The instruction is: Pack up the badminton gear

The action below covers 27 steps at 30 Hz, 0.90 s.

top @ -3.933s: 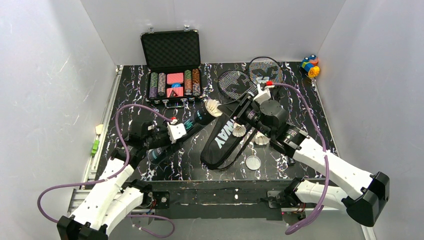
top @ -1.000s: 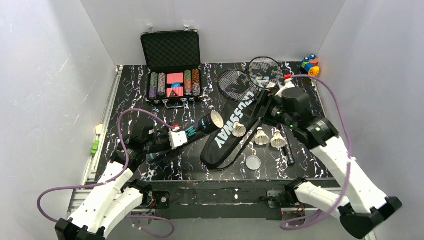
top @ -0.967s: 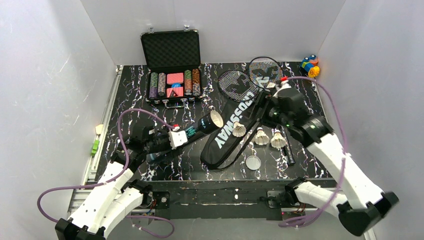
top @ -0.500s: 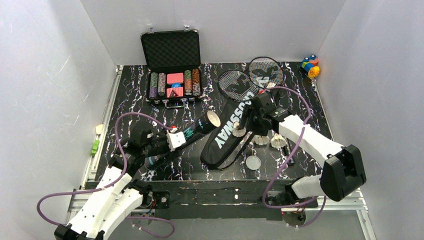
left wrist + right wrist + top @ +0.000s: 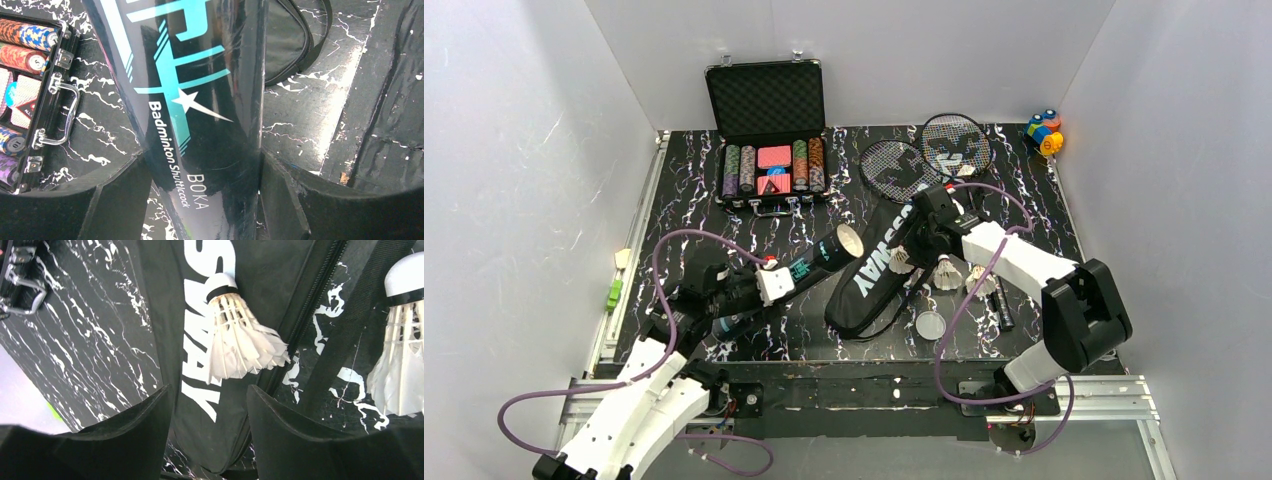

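Observation:
My left gripper (image 5: 769, 282) is shut on the long black tube with teal print (image 5: 809, 262), held slanted with its open mouth toward the bag. In the left wrist view the tube (image 5: 200, 100) fills the gap between my fingers (image 5: 115, 200). My right gripper (image 5: 911, 245) is open, just above a white shuttlecock (image 5: 902, 262) lying on the black CROSSWAY bag (image 5: 864, 285). In the right wrist view that shuttlecock (image 5: 240, 340) lies just ahead of the open gripper (image 5: 207, 390). Two more shuttlecocks (image 5: 946, 273) (image 5: 979, 281) lie right of the bag. Two rackets (image 5: 894, 168) (image 5: 956, 141) lie behind.
An open case of poker chips (image 5: 769, 165) stands at the back left. Toy blocks (image 5: 1044, 132) sit in the back right corner. A clear round lid (image 5: 930, 325) lies near the front edge, right of the bag. White walls enclose the table.
My right arm has swung left and lowered its open gripper over the shuttlecock on the bag. My left gripper still holds the tube, shifted slightly.

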Each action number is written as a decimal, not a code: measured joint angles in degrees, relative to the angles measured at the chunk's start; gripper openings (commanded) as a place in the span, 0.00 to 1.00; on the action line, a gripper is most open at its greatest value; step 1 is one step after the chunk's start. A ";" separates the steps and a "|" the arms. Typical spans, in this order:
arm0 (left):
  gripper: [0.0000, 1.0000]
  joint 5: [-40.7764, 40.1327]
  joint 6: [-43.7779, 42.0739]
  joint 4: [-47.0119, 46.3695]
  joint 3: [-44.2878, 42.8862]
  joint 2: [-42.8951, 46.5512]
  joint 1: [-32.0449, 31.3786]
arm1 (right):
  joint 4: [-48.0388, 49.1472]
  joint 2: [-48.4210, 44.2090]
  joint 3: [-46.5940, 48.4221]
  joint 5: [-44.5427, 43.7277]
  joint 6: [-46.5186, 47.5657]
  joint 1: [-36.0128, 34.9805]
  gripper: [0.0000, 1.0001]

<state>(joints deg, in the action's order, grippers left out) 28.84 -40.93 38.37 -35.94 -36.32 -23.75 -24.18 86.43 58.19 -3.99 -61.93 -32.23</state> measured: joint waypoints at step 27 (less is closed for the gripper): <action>0.16 -1.42 -5.53 0.61 3.65 1.60 0.00 | -0.72 2.47 0.55 -7.08 -5.18 0.74 0.01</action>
<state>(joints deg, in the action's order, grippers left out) 27.42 -46.46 38.98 -32.29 -34.72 -23.75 -24.91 88.90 58.74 -11.07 -67.11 -31.48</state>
